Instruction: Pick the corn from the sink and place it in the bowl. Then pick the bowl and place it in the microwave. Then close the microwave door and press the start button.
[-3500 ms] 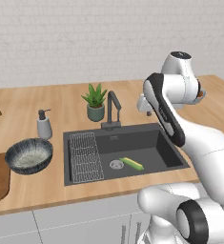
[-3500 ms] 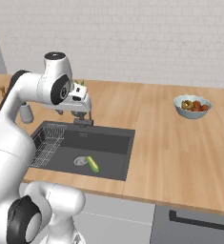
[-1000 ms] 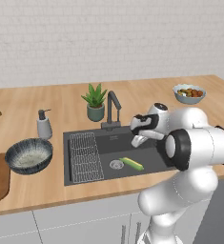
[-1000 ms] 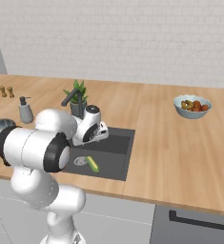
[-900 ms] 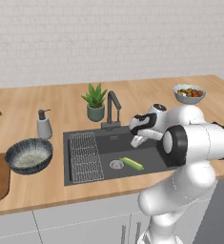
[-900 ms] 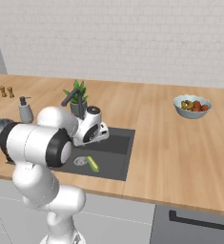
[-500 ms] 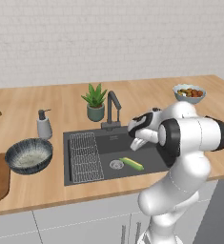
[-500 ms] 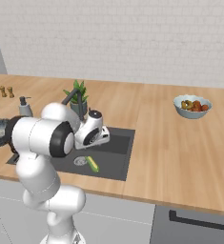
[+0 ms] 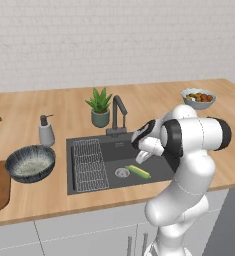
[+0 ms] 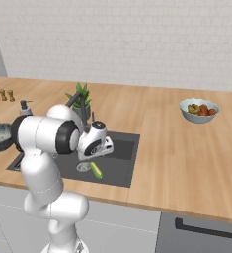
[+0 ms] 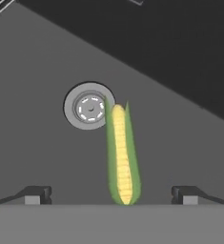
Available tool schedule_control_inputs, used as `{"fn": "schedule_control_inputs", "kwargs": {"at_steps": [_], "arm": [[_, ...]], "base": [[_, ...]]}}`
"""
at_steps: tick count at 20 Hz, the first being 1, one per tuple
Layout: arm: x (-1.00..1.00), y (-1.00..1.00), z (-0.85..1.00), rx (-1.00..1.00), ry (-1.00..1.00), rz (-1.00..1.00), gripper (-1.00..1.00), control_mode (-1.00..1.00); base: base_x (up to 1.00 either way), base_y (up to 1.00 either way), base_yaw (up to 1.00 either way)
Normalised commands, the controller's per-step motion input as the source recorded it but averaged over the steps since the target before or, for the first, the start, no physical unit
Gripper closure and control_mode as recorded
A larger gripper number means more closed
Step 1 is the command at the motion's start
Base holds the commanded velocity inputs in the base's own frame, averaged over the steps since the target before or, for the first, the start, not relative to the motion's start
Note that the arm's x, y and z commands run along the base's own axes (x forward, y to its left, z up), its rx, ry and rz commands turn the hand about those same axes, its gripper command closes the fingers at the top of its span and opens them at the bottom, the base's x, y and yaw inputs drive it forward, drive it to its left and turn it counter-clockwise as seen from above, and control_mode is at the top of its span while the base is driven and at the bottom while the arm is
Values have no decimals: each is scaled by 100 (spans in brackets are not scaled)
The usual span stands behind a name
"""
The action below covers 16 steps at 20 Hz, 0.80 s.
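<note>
Two dark fingertips [image 11: 33, 194] stand wide apart at the bottom of my hand view, so my gripper [image 11: 111, 195] is fully open and empty, hanging just above the corn [image 11: 120, 155]. The cob lies flat on the floor of the sink [image 9: 154, 171], lined up between my jaws, its far tip touching the round steel drain [image 11: 88, 106]. I judge it light, stiff and rounded, so likely to roll or slip if I pinch it off-centre; I would close across its middle, where the yellow kernels sit between the green husk strips. The sink floor around it is bare, which gives room to descend, but the basin walls and the black faucet [image 9: 120, 112] behind call for a straight lift before I swing. The bowl [image 9: 30, 163] waits on the bench [image 9: 49, 200] to the left, past the wire rack [image 9: 89, 163], well apart from the corn. The soap dispenser [image 9: 46, 131] and potted plant [image 9: 100, 106] stand behind that path.
</note>
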Motion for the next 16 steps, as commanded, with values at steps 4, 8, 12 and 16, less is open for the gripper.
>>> {"fn": "schedule_control_inputs", "kwargs": {"at_steps": [4, 8, 12, 16], "arm": [[0, 2, -30, 0, 0, 0, -100, -100], [0, 0, -31, 0, 1, 0, -100, -100], [0, 0, -29, 0, 0, 0, -100, -100], [9, 0, -35, 0, 0, 1, -100, -100]], "base": [[0, 0, 0], [0, 0, 0], [0, 0, 0], [0, 0, 0]]}}
